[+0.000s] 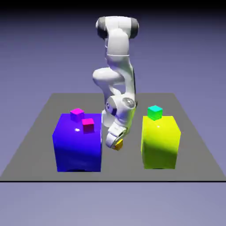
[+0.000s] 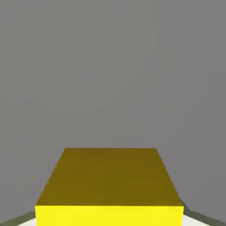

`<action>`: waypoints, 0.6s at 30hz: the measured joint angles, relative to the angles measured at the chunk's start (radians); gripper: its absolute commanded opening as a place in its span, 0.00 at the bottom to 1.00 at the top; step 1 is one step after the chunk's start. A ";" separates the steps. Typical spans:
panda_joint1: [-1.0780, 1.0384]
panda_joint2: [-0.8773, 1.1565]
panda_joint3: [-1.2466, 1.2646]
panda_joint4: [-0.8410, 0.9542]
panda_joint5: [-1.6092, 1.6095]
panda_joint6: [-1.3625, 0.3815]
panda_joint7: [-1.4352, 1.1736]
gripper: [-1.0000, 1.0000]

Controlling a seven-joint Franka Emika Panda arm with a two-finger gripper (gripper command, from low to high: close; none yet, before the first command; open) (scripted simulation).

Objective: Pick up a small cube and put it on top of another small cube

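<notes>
My gripper [image 1: 117, 143] pinches the small cube [image 2: 109, 185] between the big blocks.
Light, rigid, smooth-faced; I'd hold opposite flat sides, squarely centred.

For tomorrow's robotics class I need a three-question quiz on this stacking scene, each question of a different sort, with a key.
1. True or false: the gripper is shut on the small yellow-orange cube.
2. Multiple choice: the teal small cube sits on
A) the big blue block
B) the big yellow block
C) the bare table
3. Fill in: in the exterior view, ___ small pink or magenta cubes rest on the big blue block.

Key
1. True: in the exterior view the gripper holds the cube, low between the two big blocks.
2. B
3. Two: one magenta, one pink.
</notes>
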 measured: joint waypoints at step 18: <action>0.000 -0.504 -0.234 0.368 0.114 -0.682 -0.407 0.00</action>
